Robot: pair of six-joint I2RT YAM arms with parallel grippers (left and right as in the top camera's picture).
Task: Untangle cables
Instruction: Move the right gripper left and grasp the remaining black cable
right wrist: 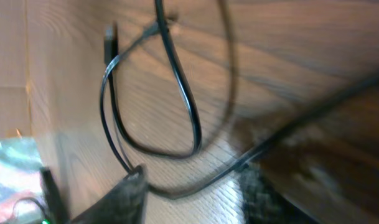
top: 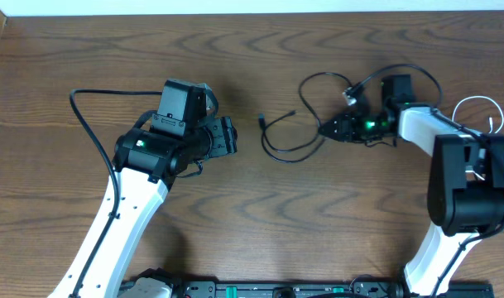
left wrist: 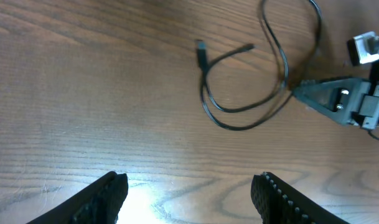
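Along the far and left sides, the edge of the wooden table (top: 318, 217), with broad bare wood inside it. Left of centre, the left gripper (top: 232, 136) pointing right, fingers (left wrist: 108, 196) spread wide with only wood grain between them. Next, a strip of open wood separating that gripper from the black cable (top: 283, 154). At centre, that cable lying flat in loose loops, one small plug (top: 261, 118) at its left end, well inside every visible edge. Just right of the loops, the right gripper (top: 323, 130) rolled onto its side and pointing left. Fingers (right wrist: 136, 193) parted, the black cable crossing the gap between them; view blurred, so contact uncertain. Farther right, a thin white cable (top: 475, 98) looped beside the right arm (top: 467, 186), well right of the black loops.
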